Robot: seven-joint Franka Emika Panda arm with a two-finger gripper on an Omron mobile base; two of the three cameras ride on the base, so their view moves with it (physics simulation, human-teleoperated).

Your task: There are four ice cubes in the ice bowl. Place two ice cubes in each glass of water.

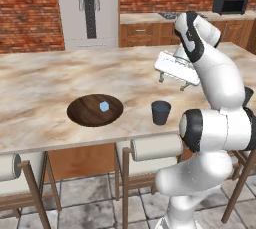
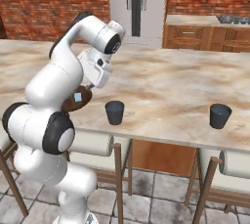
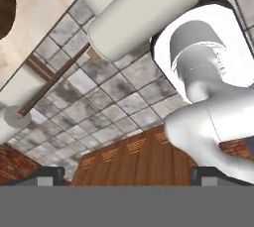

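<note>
The dark wood ice bowl (image 1: 85, 115) lies on the marble counter (image 1: 40, 83), left of centre, with one pale blue ice cube (image 1: 104, 106) in it. One dark glass of water (image 1: 160, 112) stands right of the bowl near the front edge. The other glass (image 1: 248, 95) peeks out from behind my arm. My gripper (image 1: 172, 83) hangs open and empty above the counter, behind and to the right of the near glass. From the right side, the bowl (image 2: 84, 100) and cube (image 2: 78, 97) show beside my arm, with both glasses (image 2: 114, 112) (image 2: 220, 116) apart. In the hand view the fingertips (image 3: 49, 174) stand wide.
Stools with cream cushions (image 1: 155, 145) are tucked under the counter's near edge. A fridge (image 1: 87, 8), wooden cabinets and a black microwave (image 1: 230, 4) line the brick back wall. The hand view looks down past the counter edge (image 3: 44, 3) to the tiled floor (image 3: 114, 92).
</note>
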